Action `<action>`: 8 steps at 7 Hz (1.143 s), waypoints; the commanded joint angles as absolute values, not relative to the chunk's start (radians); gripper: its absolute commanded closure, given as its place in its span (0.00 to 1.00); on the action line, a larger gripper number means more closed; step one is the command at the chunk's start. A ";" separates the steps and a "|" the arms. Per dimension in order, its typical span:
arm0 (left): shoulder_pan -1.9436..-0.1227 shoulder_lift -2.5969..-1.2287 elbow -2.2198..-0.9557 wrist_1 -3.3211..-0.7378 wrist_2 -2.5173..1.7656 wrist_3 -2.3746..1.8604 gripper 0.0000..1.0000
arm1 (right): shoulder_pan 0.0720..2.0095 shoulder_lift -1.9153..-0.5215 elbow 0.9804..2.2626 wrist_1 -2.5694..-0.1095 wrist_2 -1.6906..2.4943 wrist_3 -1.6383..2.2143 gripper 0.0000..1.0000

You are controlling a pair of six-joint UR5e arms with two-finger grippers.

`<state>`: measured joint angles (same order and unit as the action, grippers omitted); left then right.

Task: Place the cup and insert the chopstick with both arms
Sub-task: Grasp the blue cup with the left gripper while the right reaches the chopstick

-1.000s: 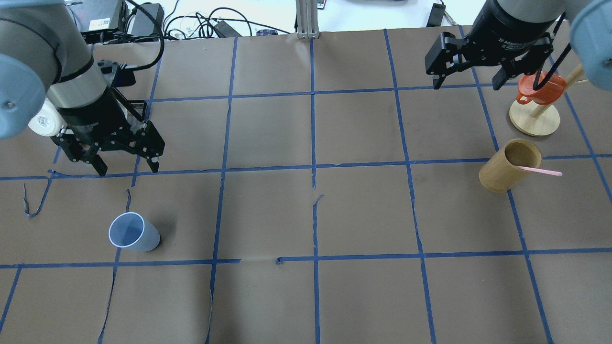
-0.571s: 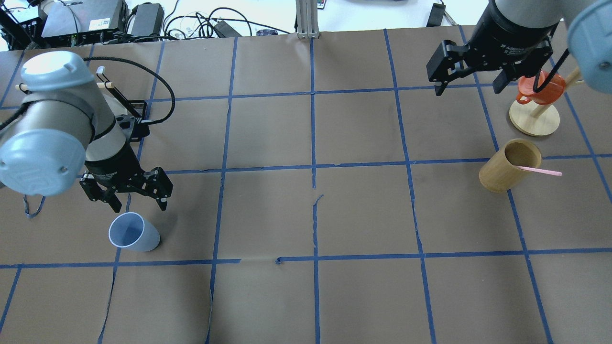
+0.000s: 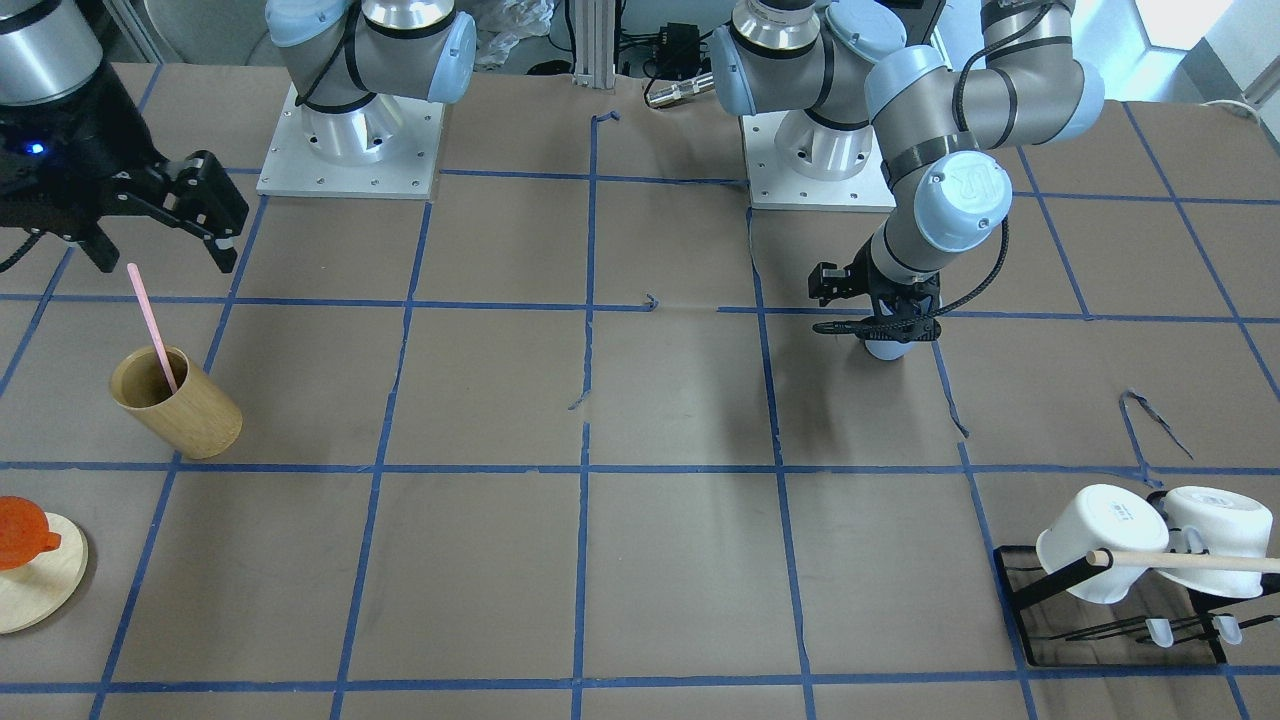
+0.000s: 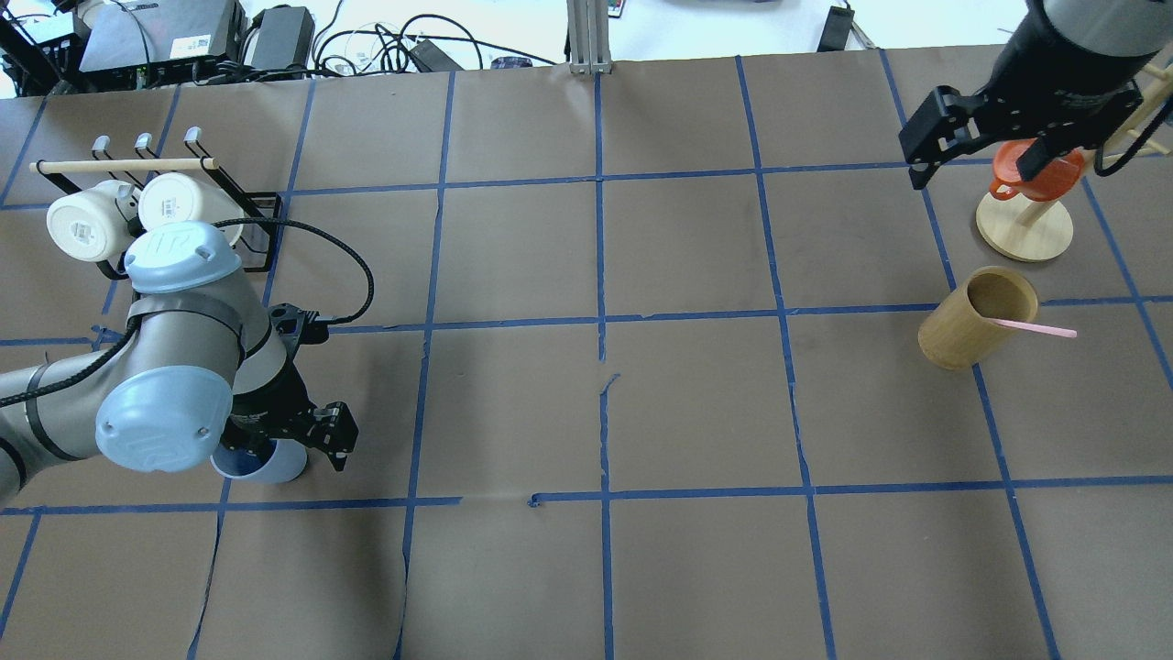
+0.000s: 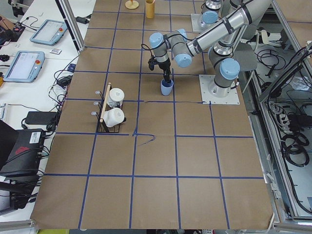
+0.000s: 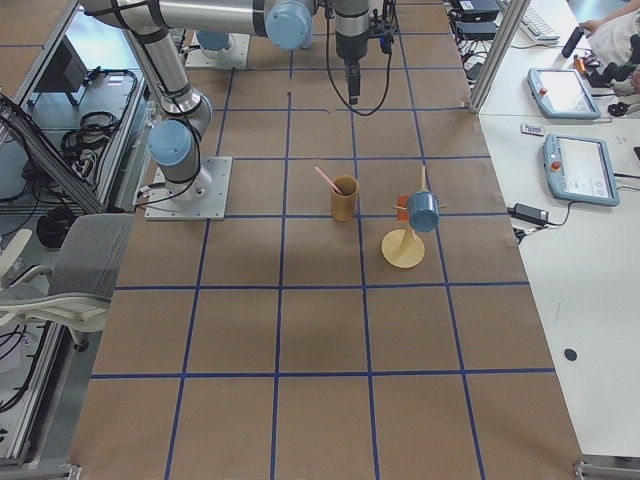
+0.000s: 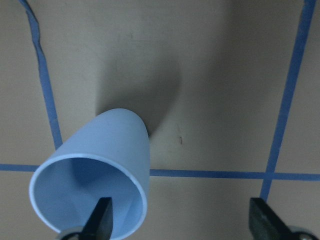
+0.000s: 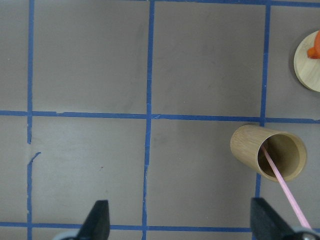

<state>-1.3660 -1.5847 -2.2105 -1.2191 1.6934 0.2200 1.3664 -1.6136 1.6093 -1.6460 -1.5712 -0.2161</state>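
Opening step of the task, the pick-up of the cup. The left tool (image 7: 182,225) is lowered over the light blue cup (image 7: 100,165), which stands mouth up on the tabletop (image 4: 687,403). The tool is released and grasps nothing. In the left wrist view one finger reaches inside the cup's mouth, close to the near wall, and the other stands well outside it, so the wall lies between the jaws but off-centre, against the inner finger's side. The right tool (image 8: 182,222) hangs released and empty above the tabletop. The pink chopstick (image 8: 282,187) lies ahead of it and beyond its right-hand finger, one end down in a tan wooden cup (image 8: 267,155) and the other leaning out over the rim. Judged stage: early, with the cup not yet gripped, the chopstick not yet drawn and nothing inserted. The next move probably calls for the left tool to clench on the cup's wall, firmly enough to lift the smooth taper without tipping it, and then to carry it to its place. The right tool would need to shift over the leaning chopstick and line its jaws across the thin shaft.
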 commanded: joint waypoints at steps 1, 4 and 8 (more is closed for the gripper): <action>-1.365 -1.580 -2.189 -1.235 1.749 0.209 1.00 | 1.237 -1.614 1.675 -1.646 -1.569 -0.230 0.01; -1.350 -1.577 -2.131 -1.275 1.744 0.170 1.00 | 1.203 -1.609 1.772 -1.703 -1.572 -0.143 0.02; -1.454 -1.611 -1.939 -1.287 1.596 -0.089 1.00 | 1.109 -1.609 1.936 -1.835 -1.651 -0.198 0.00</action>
